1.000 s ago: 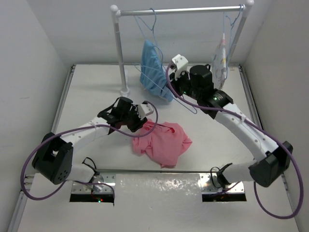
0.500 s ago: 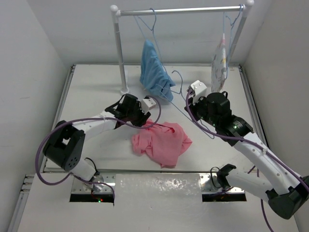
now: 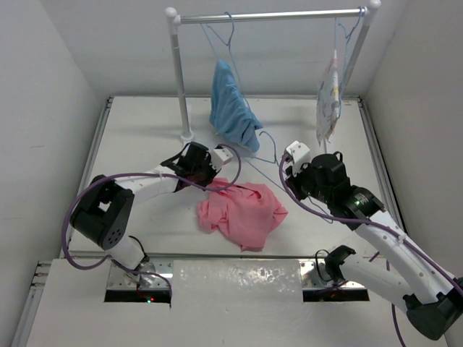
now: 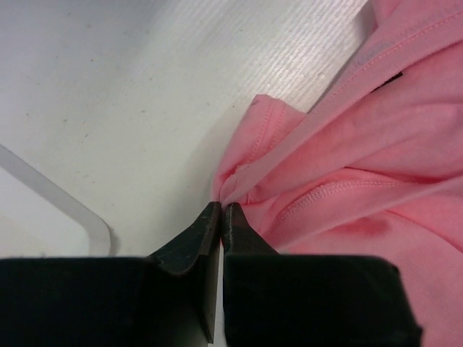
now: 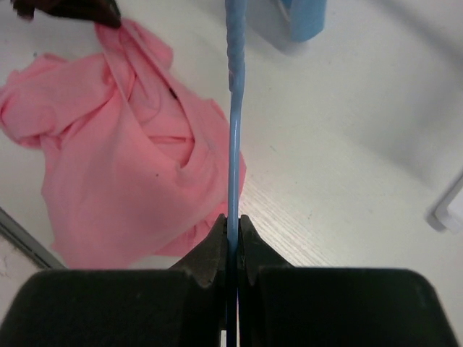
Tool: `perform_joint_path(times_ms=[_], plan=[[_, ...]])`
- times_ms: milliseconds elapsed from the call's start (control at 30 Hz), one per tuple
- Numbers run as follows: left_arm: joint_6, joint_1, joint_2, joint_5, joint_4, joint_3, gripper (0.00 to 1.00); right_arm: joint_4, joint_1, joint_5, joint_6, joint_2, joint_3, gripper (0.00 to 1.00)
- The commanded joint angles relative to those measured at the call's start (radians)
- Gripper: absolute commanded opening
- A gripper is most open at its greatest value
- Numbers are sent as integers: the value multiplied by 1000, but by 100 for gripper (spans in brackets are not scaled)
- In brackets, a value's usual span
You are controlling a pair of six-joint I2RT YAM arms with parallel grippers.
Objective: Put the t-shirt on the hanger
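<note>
The salmon-pink t-shirt (image 3: 244, 214) lies crumpled on the table in front of the arms. My left gripper (image 3: 214, 179) is at its upper left edge. In the left wrist view the jaws (image 4: 221, 210) are shut, with a gathered fold of the t-shirt (image 4: 347, 166) pinched at their tips. My right gripper (image 3: 287, 172) is right of the shirt, shut on the thin light-blue hanger (image 3: 275, 150). In the right wrist view the hanger wire (image 5: 234, 108) runs straight up from the closed jaws (image 5: 233, 225), above the t-shirt's right edge (image 5: 123, 166).
A clothes rack stands at the back, with a white post (image 3: 178, 72) and a top rod (image 3: 275, 14). A light-blue garment (image 3: 231, 105) hangs on its left, a white patterned garment (image 3: 329, 94) on its right. A shiny plate (image 3: 239, 278) lies between the arm bases.
My right gripper has carried the hanger from beside the light-blue garment toward the near right. My left gripper has come down a little to the shirt's upper left edge.
</note>
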Motion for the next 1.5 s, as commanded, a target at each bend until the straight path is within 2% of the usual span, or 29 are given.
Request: perform_joint_path(times_ms=[0,100,200,400,700,833,1067,1233,1467], plan=[[-22,7,-43,-62,43,47,0,36,2,-120,-69,-3,-27,0],[-33,8,-52,-83,52,47,0,53,2,-203,-92,10,-35,0],[-37,8,-66,-68,58,49,0,143,3,-317,-101,2,-69,0],[-48,8,-63,-39,58,50,0,275,5,-384,-86,49,-121,0],[-31,8,-143,39,75,0,0,343,9,-384,-107,154,-119,0],[-31,7,-170,12,103,-6,0,320,17,-395,-124,178,-119,0],[-5,14,-115,-108,86,14,0,259,17,-337,-113,65,-136,0],[-14,16,-56,-102,60,61,0,217,19,-343,-92,-7,-144,0],[-27,16,-42,-76,48,103,0,280,22,-381,-63,-20,-191,0]])
